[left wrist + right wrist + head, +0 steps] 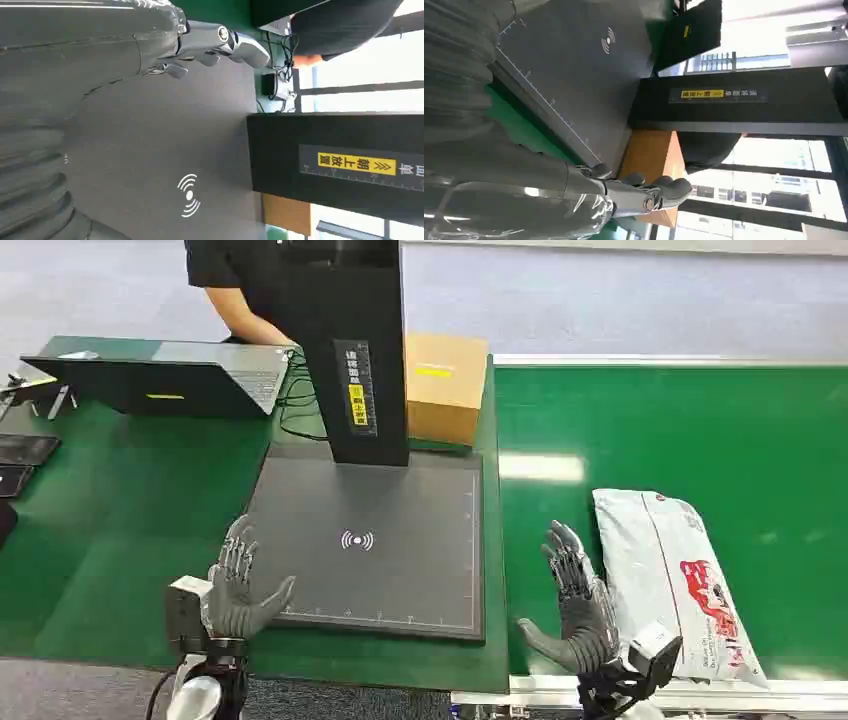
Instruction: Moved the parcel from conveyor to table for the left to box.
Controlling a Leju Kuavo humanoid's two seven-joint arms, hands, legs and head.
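Parcel (672, 580), a grey-white poly mailer with red print, lies flat on the green conveyor belt (700, 430) just beside the right hand's (580, 605) outer fingers, and from the head view I cannot tell whether it touches them. Both hands are released, fingers spread and holding nothing: the right hand stands over the belt between the parcel and the dark scanner pad (375, 540), and the left hand (238, 585) rests at the pad's near left corner. Beyond the fingertips stand the black scanner column (358, 360) and a cardboard box (445, 385), with a laptop (170, 380) and a person (235, 285) further off.
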